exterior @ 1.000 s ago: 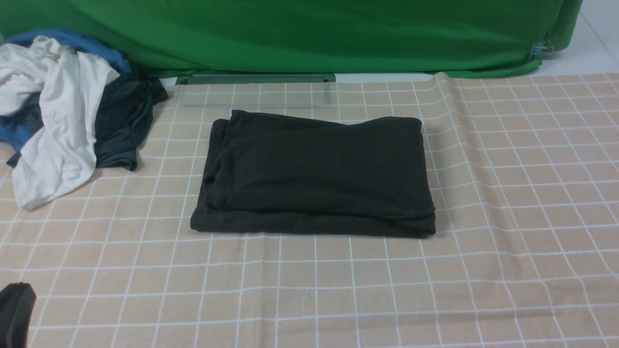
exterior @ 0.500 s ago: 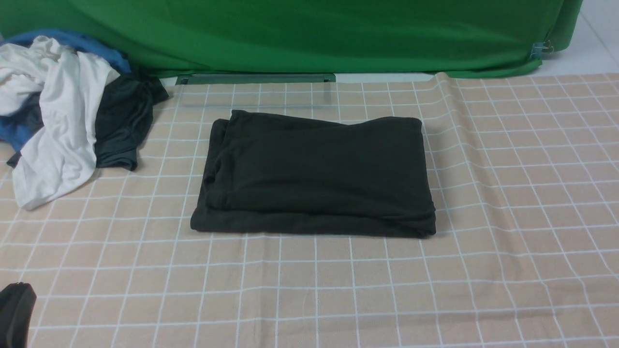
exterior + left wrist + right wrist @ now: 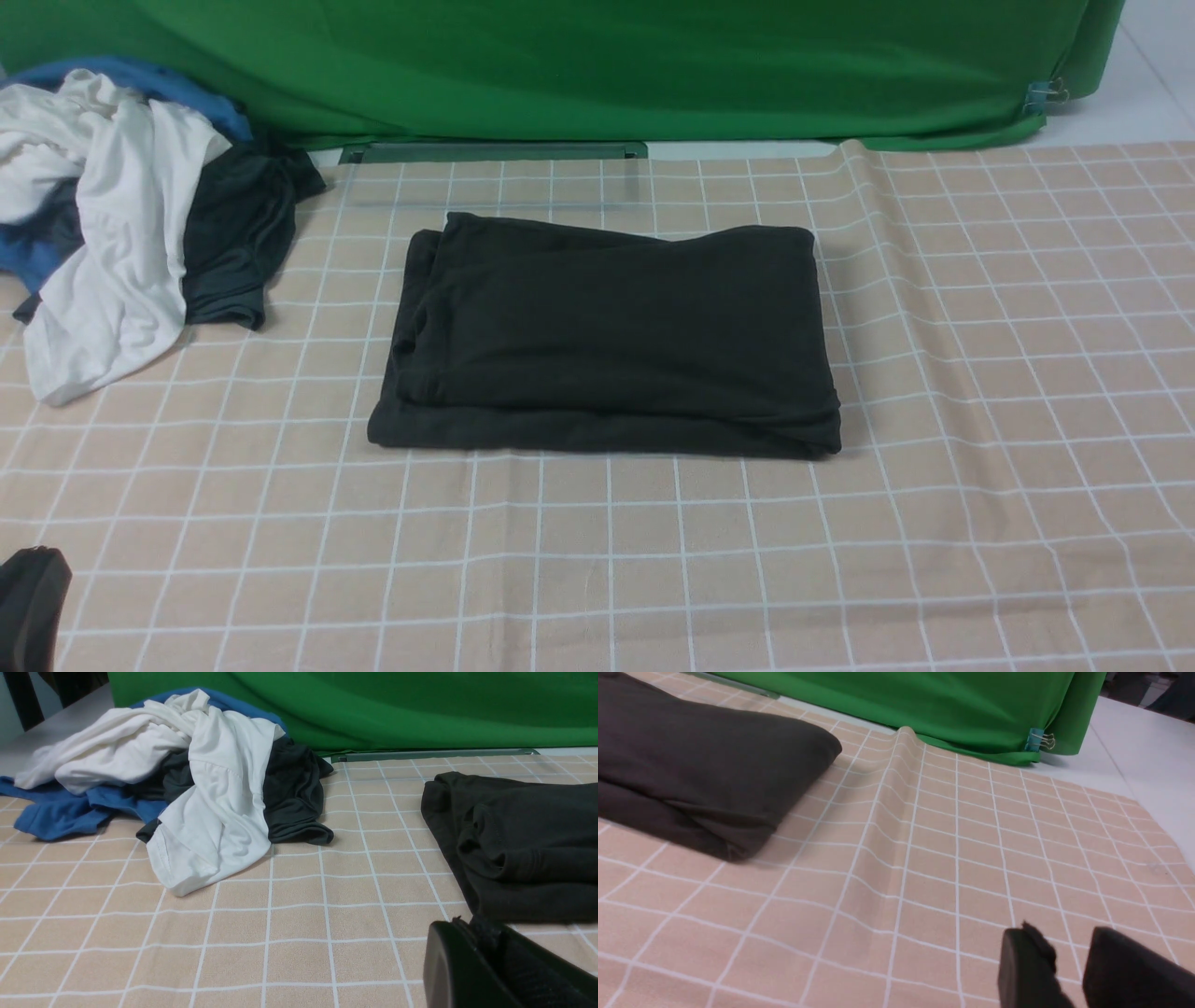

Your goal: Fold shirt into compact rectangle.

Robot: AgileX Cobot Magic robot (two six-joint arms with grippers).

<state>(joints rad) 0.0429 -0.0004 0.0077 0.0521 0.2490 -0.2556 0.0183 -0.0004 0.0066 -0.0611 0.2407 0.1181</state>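
Left gripper [image 3: 495, 961] at 7 o'clock edge of worktop [image 3: 653, 560], parked; closed. Right gripper [image 3: 1069, 970] empty, narrow gap between fingers. Shirt [image 3: 607, 336] at worktop centre, already compact rectangle; task looks done. Clothes pile [image 3: 121, 224] at 10 o'clock. No change from earlier frames.

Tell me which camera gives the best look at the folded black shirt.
The front view: the whole shirt shows as a folded rectangle lying on the checked cloth, all four edges visible. The left wrist view catches only one end with its layered folds; the right wrist view shows only the opposite end.
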